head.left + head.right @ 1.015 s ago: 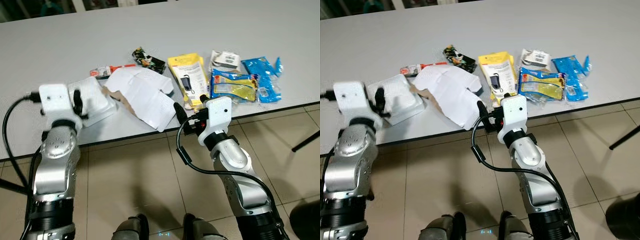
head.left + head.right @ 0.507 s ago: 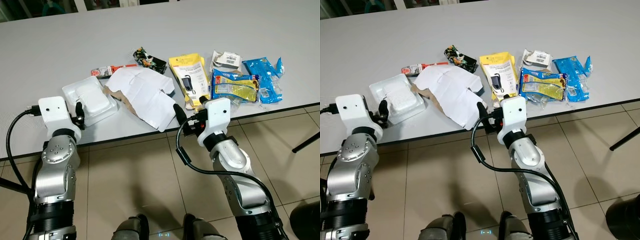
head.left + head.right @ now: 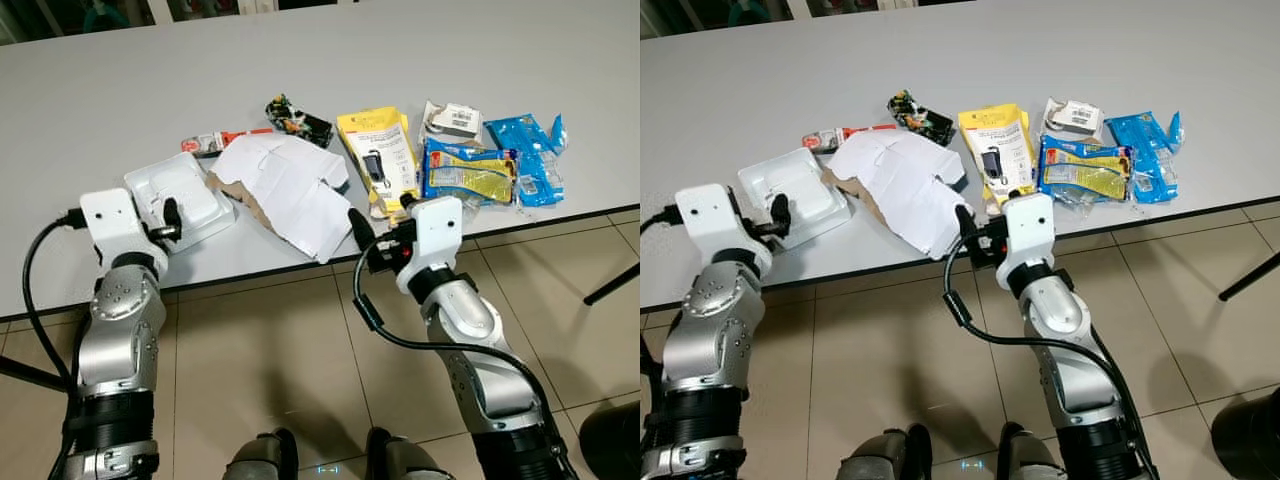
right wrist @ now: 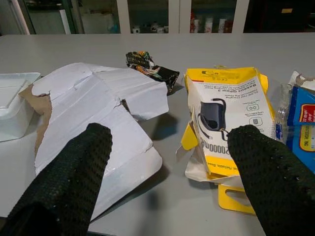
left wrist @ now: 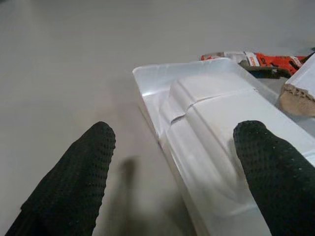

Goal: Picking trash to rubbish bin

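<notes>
While I line up the grab:
Left hand [image 5: 172, 162]: spread, straddling the white plastic tray [image 3: 185, 195] at the worktop [image 3: 100, 90] edge, probably not touching.
Right hand [image 4: 167, 162]: spread, facing the torn white carton [image 3: 290, 190].

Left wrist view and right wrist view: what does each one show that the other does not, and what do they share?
The left wrist view alone shows the red and white flat wrapper, with open fingers around the white plastic tray's near corner. The right wrist view alone shows the yellow charger package and the crumpled dark snack wrapper. Both show the tray, the torn white cardboard sheet and the grey table.
</notes>
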